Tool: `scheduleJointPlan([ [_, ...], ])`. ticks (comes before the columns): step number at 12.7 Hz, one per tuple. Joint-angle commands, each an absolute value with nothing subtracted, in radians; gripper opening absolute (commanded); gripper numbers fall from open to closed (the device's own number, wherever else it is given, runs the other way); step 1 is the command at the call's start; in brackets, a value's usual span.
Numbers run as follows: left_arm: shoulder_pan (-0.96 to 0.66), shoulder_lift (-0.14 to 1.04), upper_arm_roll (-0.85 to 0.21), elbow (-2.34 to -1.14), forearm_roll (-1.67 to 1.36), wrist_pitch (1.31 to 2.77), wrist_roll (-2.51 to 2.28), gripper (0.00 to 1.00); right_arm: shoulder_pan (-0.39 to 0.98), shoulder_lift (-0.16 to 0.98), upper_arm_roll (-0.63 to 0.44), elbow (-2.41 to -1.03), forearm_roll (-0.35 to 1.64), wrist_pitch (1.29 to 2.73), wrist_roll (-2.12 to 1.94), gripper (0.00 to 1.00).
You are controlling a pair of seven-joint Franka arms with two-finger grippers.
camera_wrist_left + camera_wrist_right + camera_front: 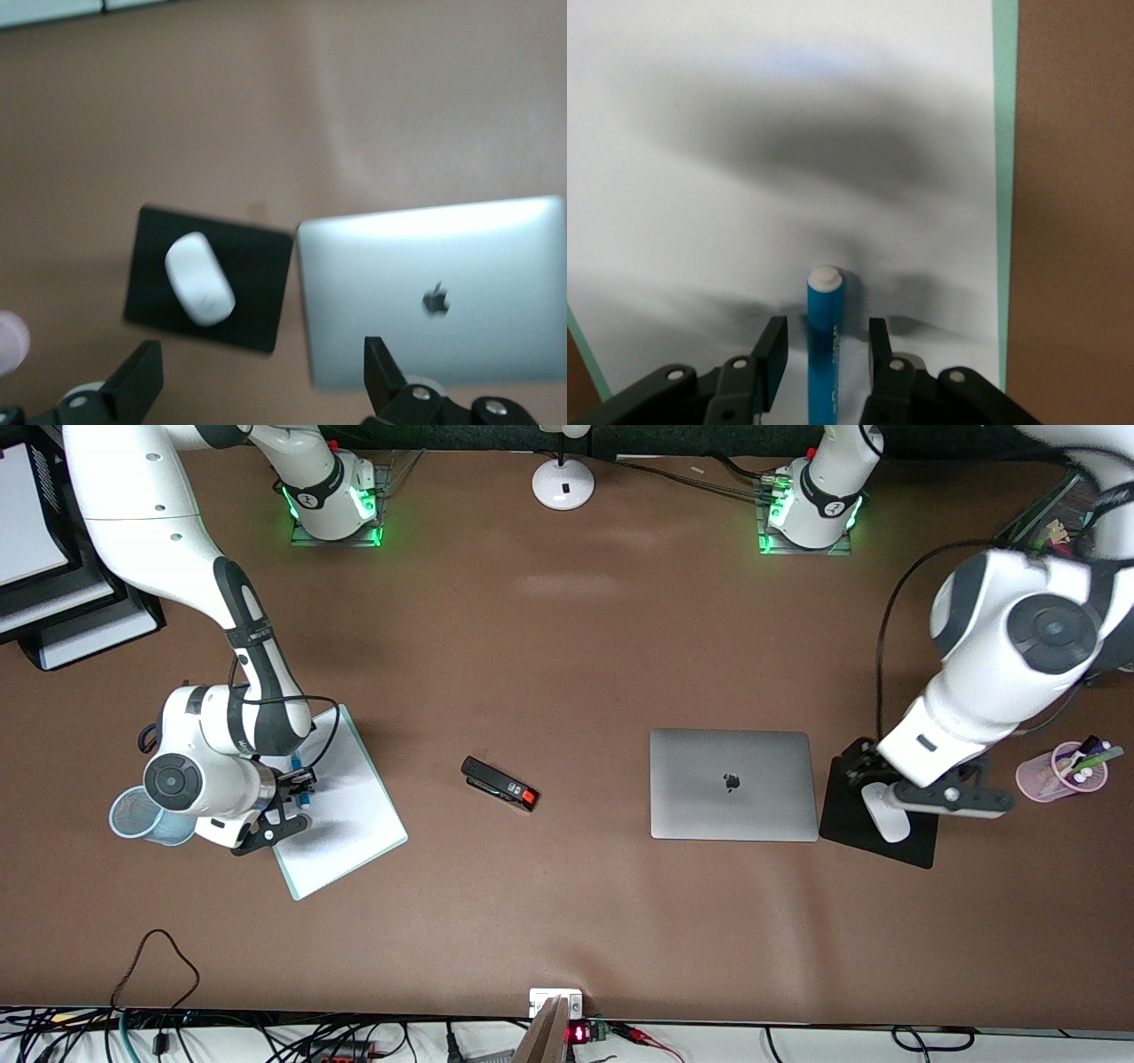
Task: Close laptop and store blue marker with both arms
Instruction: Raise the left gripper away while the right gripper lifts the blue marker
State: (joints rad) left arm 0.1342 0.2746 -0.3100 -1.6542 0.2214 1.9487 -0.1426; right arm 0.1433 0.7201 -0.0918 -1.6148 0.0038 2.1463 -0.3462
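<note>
— So, how far is the task; is the laptop (732, 784) closed?

— Yes, its lid is down and flat, the apple logo facing up; it lies on the table (567, 646) toward the left arm's end, just beside the black mouse pad (846, 824); this half looks done.

— And the blue marker (825, 345)?

— Not stored yet; it lies on the white pad of paper (350, 815) at the right arm's end; the right gripper (824, 354) is down on it with one finger at each side of the marker; the jaws are narrowed, but a small gap shows on each side, so it does not seem to grip yet; lifting and storing are left, probably into the blue mesh cup (137, 815) just beside the paper, though this is only a judgement.

— What does the left gripper (261, 376) do?

— It hangs over the mouse pad and the white mouse (200, 277), jaws wide apart, holding nothing; this arm is moving.

— How many things are there?

— One laptop, one blue marker, two arms, one mouse, one mouse pad, one paper pad, one blue cup, one pink cup (1059, 772) with pens, one black stapler (499, 784).
</note>
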Motion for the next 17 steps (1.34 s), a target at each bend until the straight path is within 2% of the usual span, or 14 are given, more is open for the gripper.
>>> scheduleJointPlan([
  [1, 0.133, 0.223, -0.322, -1.583, 0.244, 1.784, -0.097, 1.0, 0.138, 0.718, -0.087, -1.621, 0.011, 2.152, -0.353, 0.42],
  [9, 0.173, 0.019, -0.321, -1.583, 0.1, 1.609, -0.034, 1.0, 0.138, 0.724, -0.089, -1.621, 0.015, 2.157, -0.348, 0.4],
  [10, 0.176, 0.005, -0.321, -1.583, 0.088, 1.594, -0.032, 1.0, 0.138, 0.724, -0.087, -1.62, 0.018, 2.157, -0.348, 0.38],
  [13, 0.178, -0.032, -0.322, -1.583, 0.087, 1.546, 0.007, 1.0, 0.138, 0.724, -0.089, -1.618, 0.018, 2.152, -0.348, 0.18],
  [17, 0.173, -0.058, -0.308, -1.58, 0.086, 1.523, 0.096, 1.0, 0.14, 0.724, -0.087, -1.618, 0.018, 2.151, -0.348, 0.1],
])
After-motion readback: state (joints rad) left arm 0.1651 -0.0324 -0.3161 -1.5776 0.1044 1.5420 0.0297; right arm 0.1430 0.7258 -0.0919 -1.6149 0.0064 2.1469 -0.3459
